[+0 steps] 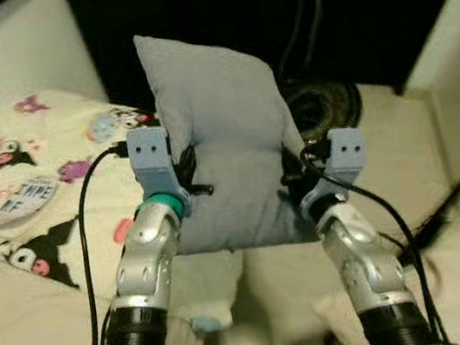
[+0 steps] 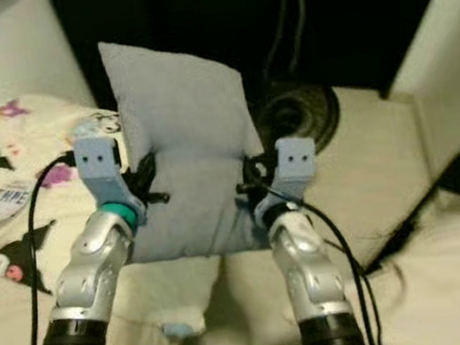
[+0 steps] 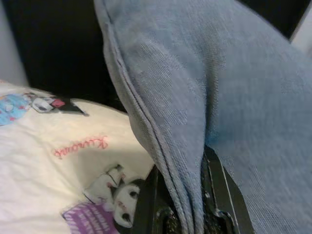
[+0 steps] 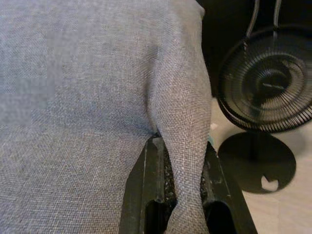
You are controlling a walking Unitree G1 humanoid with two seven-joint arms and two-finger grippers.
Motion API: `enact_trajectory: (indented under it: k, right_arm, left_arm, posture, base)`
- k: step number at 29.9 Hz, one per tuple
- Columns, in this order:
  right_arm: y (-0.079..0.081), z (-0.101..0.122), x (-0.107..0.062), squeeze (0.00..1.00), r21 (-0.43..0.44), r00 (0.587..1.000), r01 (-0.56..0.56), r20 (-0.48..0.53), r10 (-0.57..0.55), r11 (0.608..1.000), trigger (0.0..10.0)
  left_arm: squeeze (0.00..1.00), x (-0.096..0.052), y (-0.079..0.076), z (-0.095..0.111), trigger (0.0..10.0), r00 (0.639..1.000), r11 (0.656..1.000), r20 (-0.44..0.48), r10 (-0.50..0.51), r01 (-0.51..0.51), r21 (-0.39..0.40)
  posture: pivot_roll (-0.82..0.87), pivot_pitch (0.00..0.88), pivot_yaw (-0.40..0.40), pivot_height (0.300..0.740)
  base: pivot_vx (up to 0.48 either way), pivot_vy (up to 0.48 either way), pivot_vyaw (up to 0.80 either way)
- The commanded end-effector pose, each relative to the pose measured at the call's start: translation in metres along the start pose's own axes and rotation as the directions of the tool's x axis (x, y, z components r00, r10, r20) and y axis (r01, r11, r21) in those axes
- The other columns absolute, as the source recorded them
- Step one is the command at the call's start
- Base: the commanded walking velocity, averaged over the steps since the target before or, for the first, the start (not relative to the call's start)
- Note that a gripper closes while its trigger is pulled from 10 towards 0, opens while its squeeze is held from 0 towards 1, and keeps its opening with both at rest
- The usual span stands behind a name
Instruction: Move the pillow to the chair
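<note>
We hold the pillow [image 1: 219,130] up, left hand [image 1: 185,173] and right hand [image 1: 296,166] each pinching a side edge. It hangs beside the bed [image 1: 13,185]. Next, we judge, comes carrying it to the chair.

Both grippers' fingers [image 2: 150,178] pinch the grey pillow [image 2: 184,145] above a printed bedsheet [image 2: 8,208].

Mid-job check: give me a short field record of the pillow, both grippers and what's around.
pillow: grey-blue pillow, held up in the air between both arms, upright
left gripper: left gripper, fingers shut on the pillow's seamed edge
right gripper: right gripper, fingers pinching a fold of the pillow's other edge
below left: bedsheet with cartoon print
behind pillow: black floor fan on the pale floor
chair: cannot tell from these views
</note>
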State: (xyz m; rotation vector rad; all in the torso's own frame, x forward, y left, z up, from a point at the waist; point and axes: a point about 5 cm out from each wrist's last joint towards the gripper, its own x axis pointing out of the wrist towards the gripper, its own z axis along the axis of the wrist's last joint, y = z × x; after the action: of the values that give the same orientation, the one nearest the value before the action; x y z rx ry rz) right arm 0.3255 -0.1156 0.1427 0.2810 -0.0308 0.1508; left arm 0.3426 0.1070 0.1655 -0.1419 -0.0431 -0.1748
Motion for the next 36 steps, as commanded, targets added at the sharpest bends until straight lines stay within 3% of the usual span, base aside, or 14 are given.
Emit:
enact_trajectory:
  k: [1, 2, 5, 6, 14, 18, 20, 22, 23, 27, 32, 36]
  right_arm:
    - [0.001, 0.003, 0.000, 0.00, -0.026, 1.000, -0.008, 0.002, 0.008, 1.000, 10.0]
    - [0.009, 0.003, 0.003, 0.00, -0.041, 0.999, -0.041, -0.011, 0.041, 0.998, 10.0]
    - [0.010, 0.002, 0.003, 0.00, -0.045, 0.999, -0.052, -0.016, 0.052, 0.998, 10.0]
    - [0.011, 0.002, 0.003, 0.00, -0.045, 0.998, -0.062, -0.018, 0.061, 0.997, 10.0]
    - [0.012, 0.004, 0.004, 0.00, -0.035, 0.998, -0.059, -0.014, 0.058, 0.998, 10.0]
    - [0.010, 0.003, 0.004, 0.00, -0.029, 0.999, -0.046, -0.012, 0.046, 0.999, 10.0]
    - [0.009, 0.002, 0.002, 0.00, -0.026, 0.999, -0.040, -0.015, 0.040, 0.999, 10.0]
    - [0.009, 0.002, 0.002, 0.00, -0.026, 0.999, -0.040, -0.015, 0.040, 0.999, 10.0]
    - [0.010, -0.001, 0.000, 0.00, -0.030, 0.999, -0.046, -0.025, 0.046, 0.998, 10.0]
    - [0.012, -0.002, 0.000, 0.00, -0.035, 0.998, -0.056, -0.025, 0.055, 0.998, 10.0]
    - [0.014, 0.005, 0.007, 0.00, -0.039, 0.998, -0.059, -0.009, 0.059, 0.997, 10.0]
    - [0.013, 0.001, 0.004, 0.00, -0.039, 0.998, -0.052, -0.021, 0.051, 0.998, 10.0]
  left_arm:
    - [0.00, -0.003, -0.004, 0.003, 10.0, 1.000, 1.000, 0.023, -0.002, 0.001, 0.020]
    - [0.00, -0.007, -0.007, -0.003, 10.0, 1.000, 0.999, 0.008, -0.004, 0.004, 0.048]
    - [0.00, -0.008, -0.007, -0.004, 10.0, 1.000, 0.998, 0.005, 0.001, -0.001, 0.059]
    - [0.00, -0.007, -0.010, -0.002, 10.0, 1.000, 0.994, 0.018, -0.007, 0.005, 0.111]
    - [0.00, -0.002, -0.010, 0.005, 10.0, 0.999, 0.990, 0.022, -0.034, 0.031, 0.140]
    - [0.00, -0.001, -0.008, 0.007, 10.0, 0.998, 0.990, 0.015, -0.055, 0.053, 0.134]
    - [0.00, -0.002, -0.011, 0.008, 10.0, 0.994, 0.987, -0.001, -0.111, 0.111, 0.119]
    - [0.00, -0.002, -0.011, 0.008, 10.0, 0.994, 0.987, -0.001, -0.111, 0.111, 0.119]
    - [0.00, -0.005, -0.009, 0.005, 10.0, 0.995, 0.992, -0.014, -0.102, 0.102, 0.075]
    - [0.00, -0.008, -0.007, 0.001, 10.0, 0.996, 0.996, -0.026, -0.084, 0.085, 0.030]
    - [0.00, -0.006, -0.005, -0.004, 10.0, 0.996, 0.994, -0.058, -0.069, 0.073, 0.080]
    - [0.00, -0.009, -0.006, -0.006, 10.0, 0.996, 0.997, -0.052, -0.069, 0.071, 0.032]
  posture:
    - [0.05, 0.028, 0.010, 0.740]
    - [0.05, 0.021, -0.007, 0.740]
    - [0.05, 0.018, -0.010, 0.740]
    - [0.06, 0.003, -0.021, 0.740]
    - [0.07, 0.000, -0.009, 0.740]
    - [0.07, 0.000, -0.006, 0.740]
    - [0.08, 0.004, -0.015, 0.740]
    - [0.08, 0.004, -0.015, 0.740]
    - [0.08, 0.000, -0.009, 0.740]
    - [0.08, 0.000, -0.010, 0.740]
    - [0.07, 0.000, -0.013, 0.740]
    - [0.07, 0.000, -0.014, 0.740]
  base:
    - [0.000, 0.000, -0.80]
    - [0.000, 0.000, -0.80]
    - [0.000, 0.000, -0.80]
    - [0.000, 0.000, -0.80]
    - [0.000, 0.000, -0.80]
    - [0.000, 0.000, -0.80]
    - [0.000, 0.000, -0.80]
    - [0.000, 0.000, -0.80]
    - [0.000, 0.000, -0.80]
    - [0.000, 0.000, -0.80]
    - [0.000, 0.000, -0.80]
    - [0.000, 0.000, -0.80]
